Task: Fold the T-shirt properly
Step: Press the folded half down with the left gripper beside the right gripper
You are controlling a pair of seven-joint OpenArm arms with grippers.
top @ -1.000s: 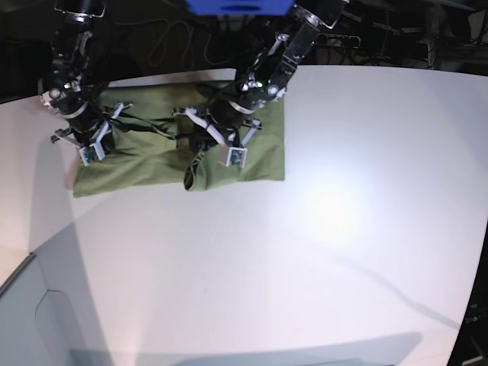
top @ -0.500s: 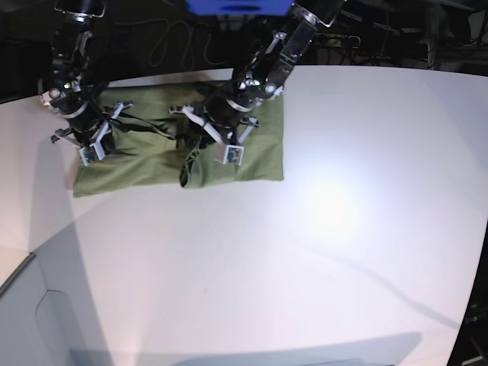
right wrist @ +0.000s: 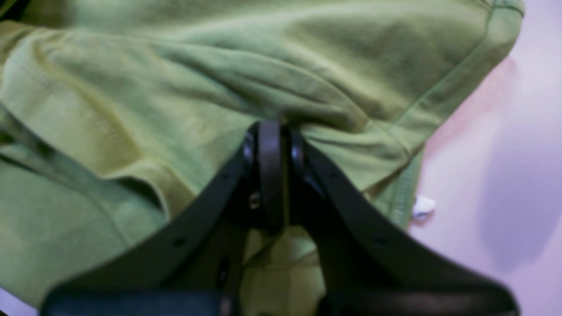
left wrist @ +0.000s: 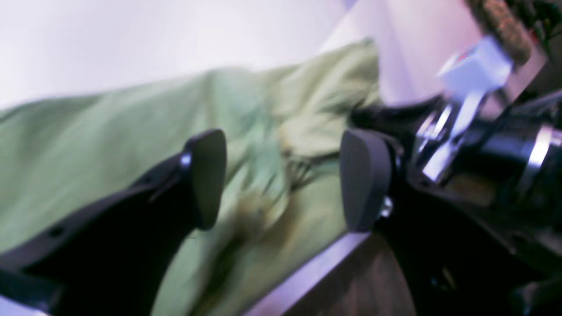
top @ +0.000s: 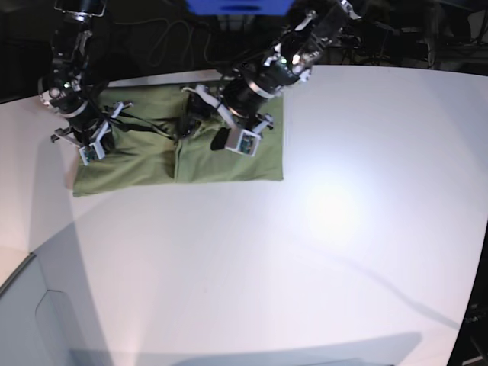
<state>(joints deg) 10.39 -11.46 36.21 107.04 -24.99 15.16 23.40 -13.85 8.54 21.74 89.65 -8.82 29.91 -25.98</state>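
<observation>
Left end effector (left wrist: 281, 180) spread wide above the T-shirt (top: 229, 156), right end effector (right wrist: 270, 145) pinched onto a fold of it, cloth lying on the surface (top: 343, 244).

Setting is reading as a robotics lab or test bench. A wide white table (top: 320, 252) is filling most of the base view, bare and brightly lit, with a lamp glare showing on its surface. Behind the table's far edge, the background is lying dark, with loose black cables (top: 164, 38) trailing there and a blue box (top: 238, 6) sitting at the top, above the table.
</observation>
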